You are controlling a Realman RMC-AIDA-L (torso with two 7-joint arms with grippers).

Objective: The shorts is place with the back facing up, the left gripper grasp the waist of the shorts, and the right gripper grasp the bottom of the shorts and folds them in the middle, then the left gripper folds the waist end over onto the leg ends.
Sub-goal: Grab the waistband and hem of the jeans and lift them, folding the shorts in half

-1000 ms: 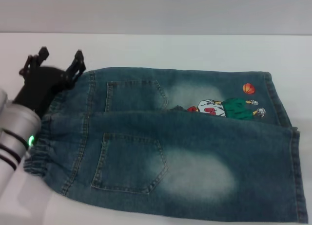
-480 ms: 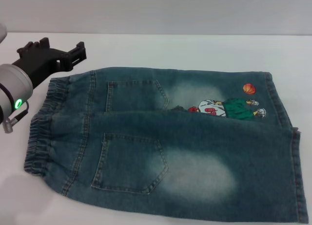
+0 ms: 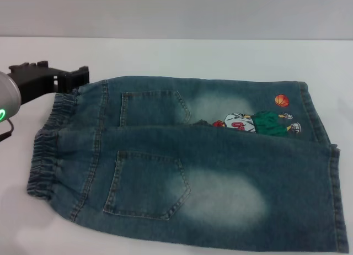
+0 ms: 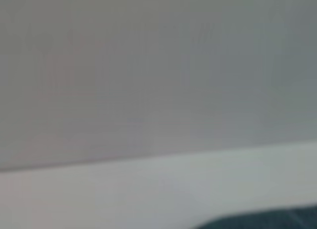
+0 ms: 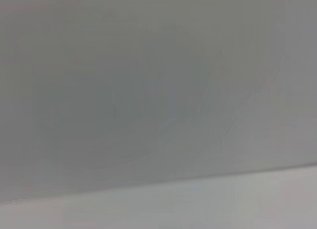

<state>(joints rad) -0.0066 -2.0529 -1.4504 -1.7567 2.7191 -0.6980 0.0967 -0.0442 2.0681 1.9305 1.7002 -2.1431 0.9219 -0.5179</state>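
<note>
At the far left of the head view we see the left gripper [image 3: 47, 78], its black prongs pointing toward the shorts [image 3: 187, 161] with nothing between them — the prongs look spread, though from this angle we can only say so loosely. Its tips sit just beside the far corner of the waist [image 3: 47, 150], near it but apart as far as we can tell. That waist is the puckered elastic band along the left edge of the garment. Moving right, we find the shorts lying flat on the white table [image 3: 220, 56], folded lengthwise so that one leg partly covers the other, two back pockets facing up. Farther right, the cartoon print [image 3: 256, 122] and the orange ball [image 3: 281, 100] show on the far leg, close to the bottom of the shorts [image 3: 331, 183] — the stitched hems at the right edge. Our left wrist view catches only a dark denim corner [image 4: 262, 220].
</note>
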